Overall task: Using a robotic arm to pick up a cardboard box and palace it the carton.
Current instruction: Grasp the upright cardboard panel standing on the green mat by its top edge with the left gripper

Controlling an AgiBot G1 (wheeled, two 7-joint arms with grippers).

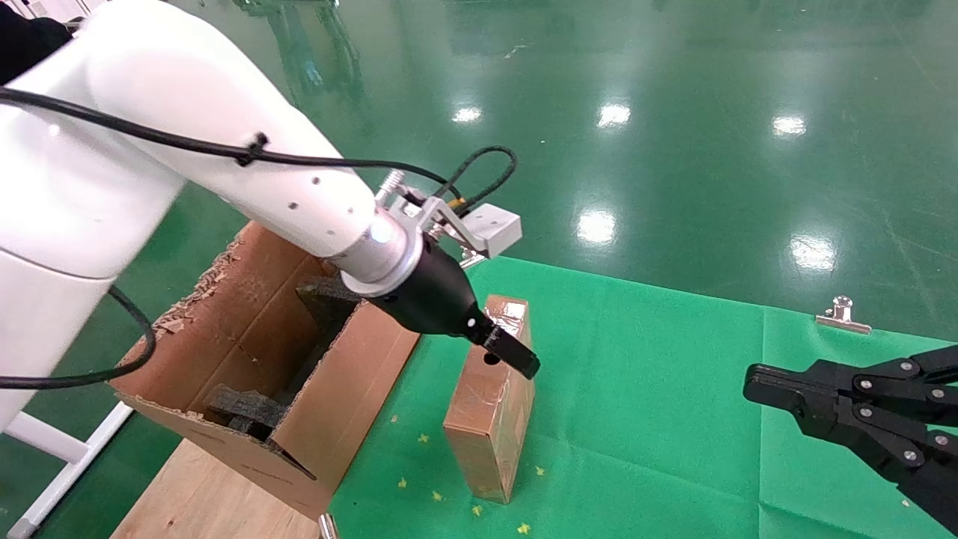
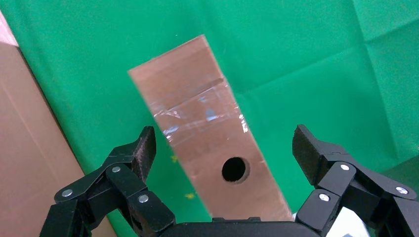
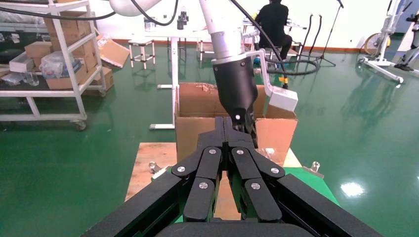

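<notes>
Just right of the carton (image 1: 247,359), the cardboard box (image 1: 490,404) stands on its short end on the green-covered bench (image 1: 673,419), hole face up, apart from the carton. Left gripper (image 2: 225,148) of the robotic arm (image 1: 224,172) hovers over the box's hole end, fingers (image 2: 141,150) spread wide, not touching it. Right gripper (image 1: 756,385) sits parked well right of the box, fingers pressed together.

Glossy green floor (image 1: 711,150) w/ light glare, white shelving rack (image 3: 54,64), seated person (image 3: 273,22)
</notes>
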